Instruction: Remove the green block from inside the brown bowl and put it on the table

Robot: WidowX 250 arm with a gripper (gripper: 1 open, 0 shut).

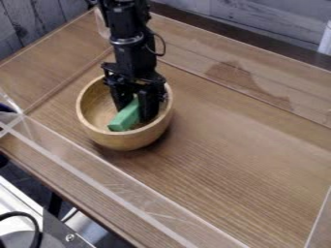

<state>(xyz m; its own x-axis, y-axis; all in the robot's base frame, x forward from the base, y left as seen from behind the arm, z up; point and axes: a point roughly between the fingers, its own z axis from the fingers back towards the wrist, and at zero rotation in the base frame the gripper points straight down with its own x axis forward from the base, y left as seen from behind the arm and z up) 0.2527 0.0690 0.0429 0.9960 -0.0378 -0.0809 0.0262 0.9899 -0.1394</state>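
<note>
Matte green block point(126, 117), black fingers point(114, 98) astride, round wooden brown bowl point(93, 130)

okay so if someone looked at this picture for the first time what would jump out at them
Most striking is the black robot arm reaching straight down into the brown bowl on the left part of the table. Its hand is around the upper end of the bright green block, which leans inside the bowl. A darker stain marks the wood to the right.
</note>
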